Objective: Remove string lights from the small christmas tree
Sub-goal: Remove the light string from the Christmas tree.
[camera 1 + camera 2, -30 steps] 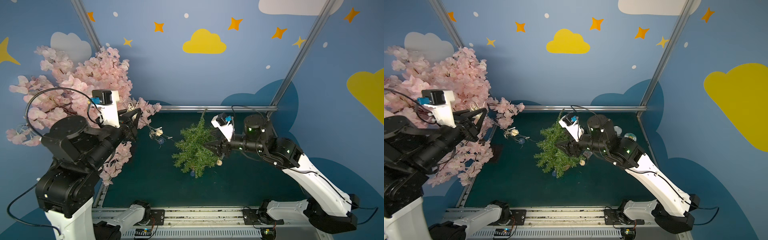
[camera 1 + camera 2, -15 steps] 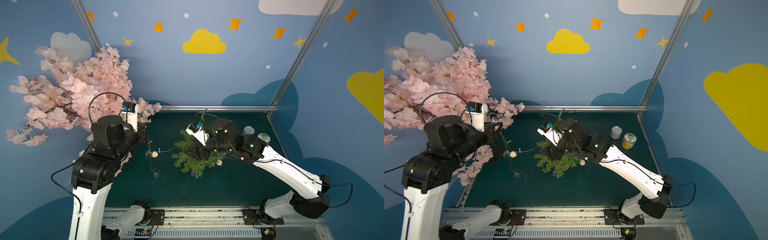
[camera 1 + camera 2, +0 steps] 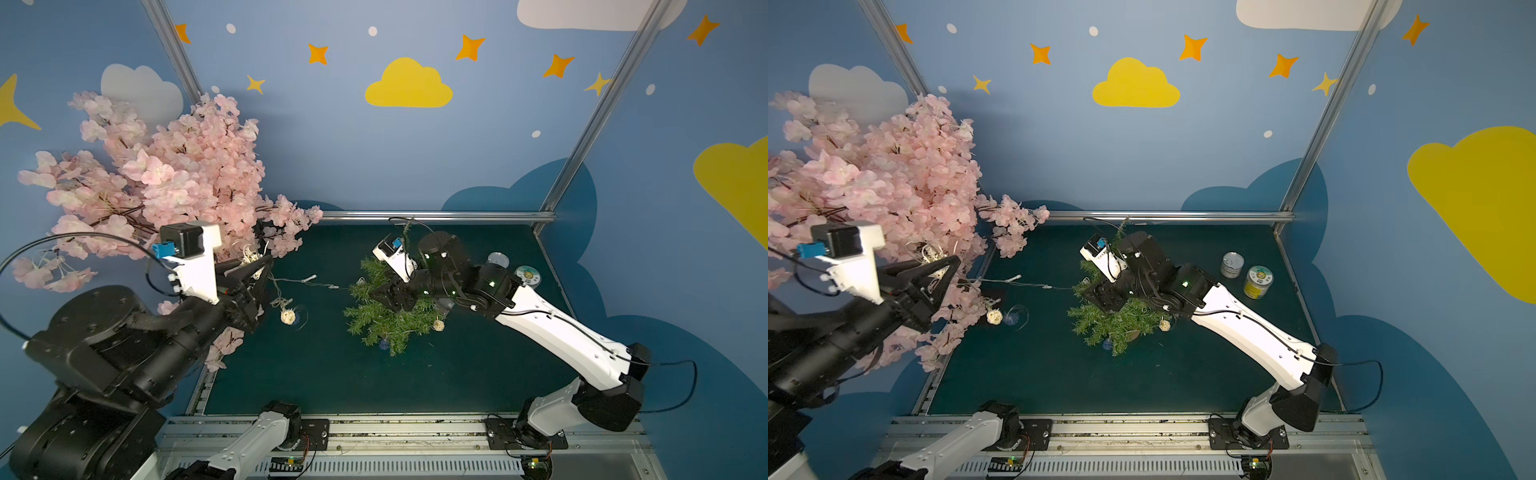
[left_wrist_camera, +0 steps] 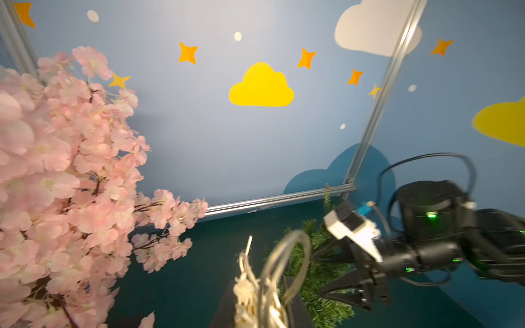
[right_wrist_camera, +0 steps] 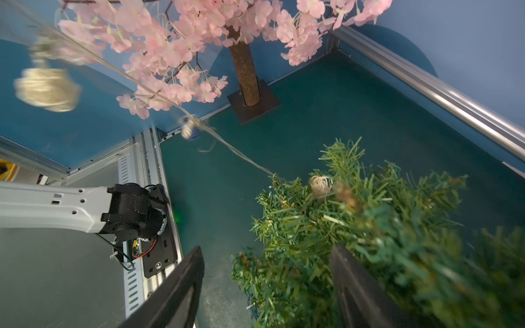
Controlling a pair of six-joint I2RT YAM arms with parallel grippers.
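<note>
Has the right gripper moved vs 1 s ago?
Yes: the right gripper has shifted away from the cans, toward the pink blossom tree.

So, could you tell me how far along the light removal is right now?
Partly done: a length of the string lights is off, hanging between the left gripper, shut on a bunch of it, and the small christmas tree. In hand: the right gripper is open at the tree's branches. Left: a cream ball and a blue ball sit in the needles.
</note>
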